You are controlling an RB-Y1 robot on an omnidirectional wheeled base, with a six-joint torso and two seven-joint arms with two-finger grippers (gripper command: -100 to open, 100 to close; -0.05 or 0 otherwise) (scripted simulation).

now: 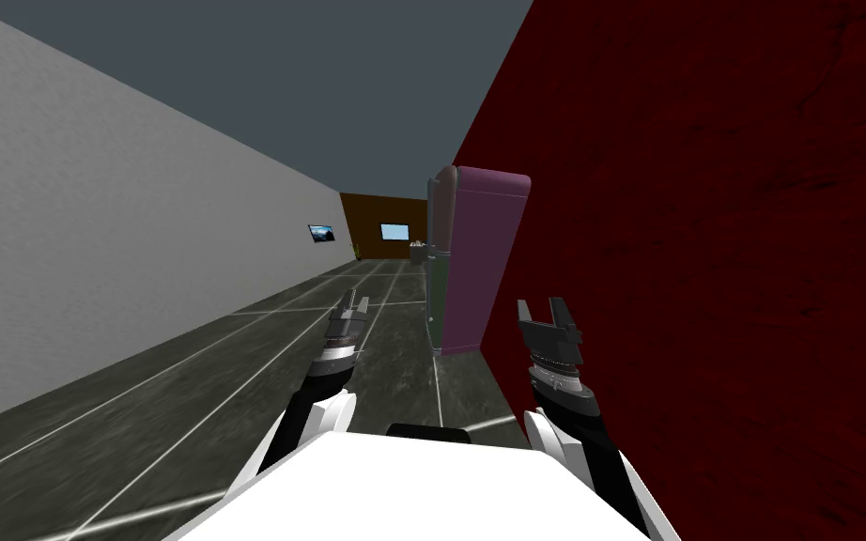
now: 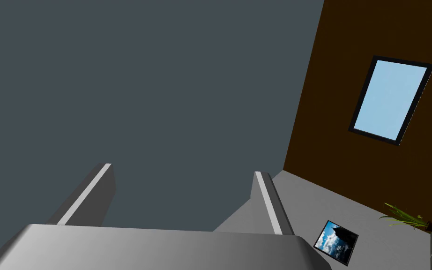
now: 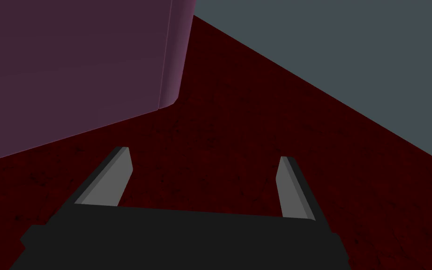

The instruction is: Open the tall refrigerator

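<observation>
Mauve fridge (image 1: pixel 483 254) stands upright against the dark red wall (image 1: pixel 722 244), ahead of the robot on the tiled floor (image 1: pixel 234 376). Right gripper (image 3: pixel 204 154) released, fingers apart, raised beside the wall, short of the fridge's side, not touching. Left gripper (image 1: pixel 357 301) likewise released, over the floor, apart from the fridge.

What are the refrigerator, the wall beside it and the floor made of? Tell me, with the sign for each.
The refrigerator: smooth, matte purple shell with rounded edges; painted metal or plastic, I cannot tell.
The wall: dark red, mottled with faint cracks, perhaps plaster or stone.
The floor: dark grey mottled tiles, pale joints, likely stone.
</observation>
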